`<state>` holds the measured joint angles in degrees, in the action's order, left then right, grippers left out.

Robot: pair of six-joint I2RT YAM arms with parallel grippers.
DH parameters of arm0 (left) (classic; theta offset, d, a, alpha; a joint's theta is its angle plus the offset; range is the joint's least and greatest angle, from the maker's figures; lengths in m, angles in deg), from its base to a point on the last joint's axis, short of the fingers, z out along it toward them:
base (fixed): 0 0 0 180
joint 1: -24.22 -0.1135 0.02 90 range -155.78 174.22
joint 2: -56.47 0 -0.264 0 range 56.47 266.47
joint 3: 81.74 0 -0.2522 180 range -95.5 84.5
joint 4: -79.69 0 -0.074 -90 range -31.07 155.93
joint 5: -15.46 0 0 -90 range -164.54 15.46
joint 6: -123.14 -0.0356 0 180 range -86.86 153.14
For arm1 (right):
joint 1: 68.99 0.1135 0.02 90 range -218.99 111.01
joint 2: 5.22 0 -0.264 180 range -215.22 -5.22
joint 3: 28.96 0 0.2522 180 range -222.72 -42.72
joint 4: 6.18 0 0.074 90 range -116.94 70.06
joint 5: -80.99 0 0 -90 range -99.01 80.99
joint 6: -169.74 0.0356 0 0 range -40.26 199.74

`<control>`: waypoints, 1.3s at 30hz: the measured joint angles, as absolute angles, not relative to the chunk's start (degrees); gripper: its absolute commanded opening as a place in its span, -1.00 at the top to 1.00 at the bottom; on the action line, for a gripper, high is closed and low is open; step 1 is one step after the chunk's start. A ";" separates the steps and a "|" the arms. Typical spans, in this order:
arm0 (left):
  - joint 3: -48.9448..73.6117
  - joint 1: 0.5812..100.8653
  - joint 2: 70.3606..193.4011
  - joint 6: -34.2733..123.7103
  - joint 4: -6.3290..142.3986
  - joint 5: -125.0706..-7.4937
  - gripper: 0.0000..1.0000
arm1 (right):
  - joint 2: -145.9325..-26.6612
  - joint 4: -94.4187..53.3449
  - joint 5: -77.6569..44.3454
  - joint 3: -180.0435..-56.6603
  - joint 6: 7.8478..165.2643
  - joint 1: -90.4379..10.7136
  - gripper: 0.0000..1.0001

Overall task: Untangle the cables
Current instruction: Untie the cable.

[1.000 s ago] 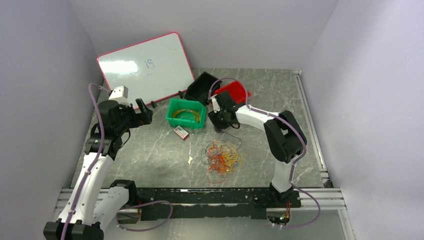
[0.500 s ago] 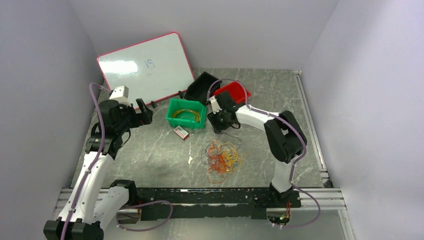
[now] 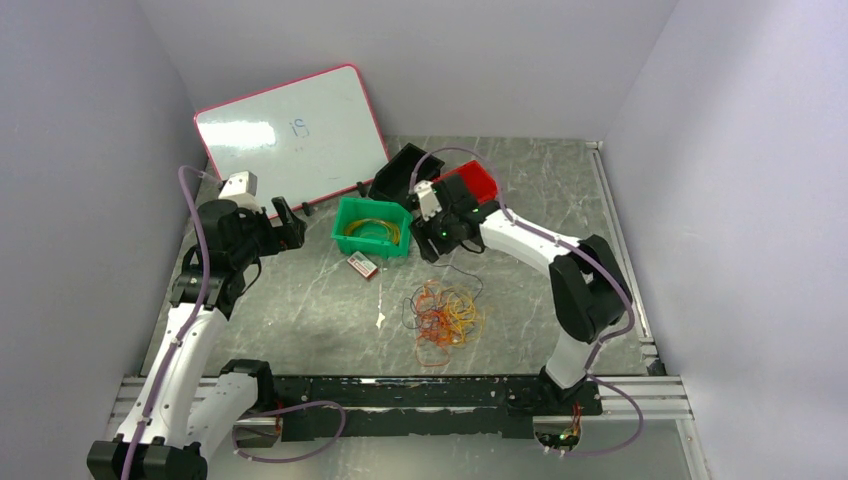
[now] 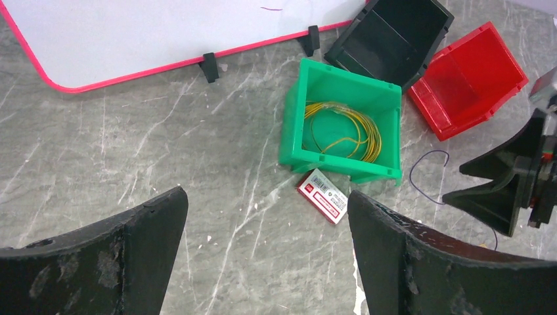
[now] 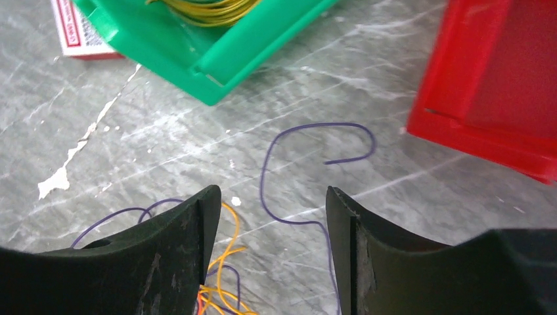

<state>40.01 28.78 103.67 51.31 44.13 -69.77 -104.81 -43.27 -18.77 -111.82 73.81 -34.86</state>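
The right claw (image 5: 272, 197) hangs low over the table (image 5: 164, 131); its fingers are partly open and nothing is between them. A loose purple wire (image 5: 315, 125) lies flat just in front of the fingertips; one end curls like a hook and the other runs back under the claw toward the pile. The green bin (image 5: 217, 62) is ahead of the claw on its left; the red bin (image 5: 460, 131) is ahead on its right. The cables (image 3: 445, 315) lie in a messy heap behind the claw, nearer the arm bases.

The left claw (image 4: 266, 203) is wide open and holds nothing; the green bin, with a yellow cable (image 4: 348, 128) coiled inside, is just ahead of it.

I think the step is picking one wire out of the heap; next, the right claw should go down, pinch the purple wire, and pull it slowly free.
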 measured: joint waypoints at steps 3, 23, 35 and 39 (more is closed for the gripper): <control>40.01 28.80 103.67 51.31 44.13 -69.77 -0.91 | -106.64 -44.65 -19.08 -112.67 72.39 -32.96 -0.36; 40.01 28.80 103.67 51.31 44.13 -69.77 -0.90 | -113.90 -48.96 -8.76 -116.61 67.95 -29.11 -0.19; 40.01 28.78 103.70 51.31 44.11 -69.77 -0.89 | -115.95 -51.05 -6.67 -116.95 66.99 -29.11 0.42; 40.01 28.78 103.67 51.33 44.11 -69.77 -0.92 | -115.91 -50.64 -6.25 -116.95 67.45 -29.11 0.75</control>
<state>40.01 28.78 103.67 51.33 44.11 -69.77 -115.91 -50.64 -6.25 -116.95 67.45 -29.11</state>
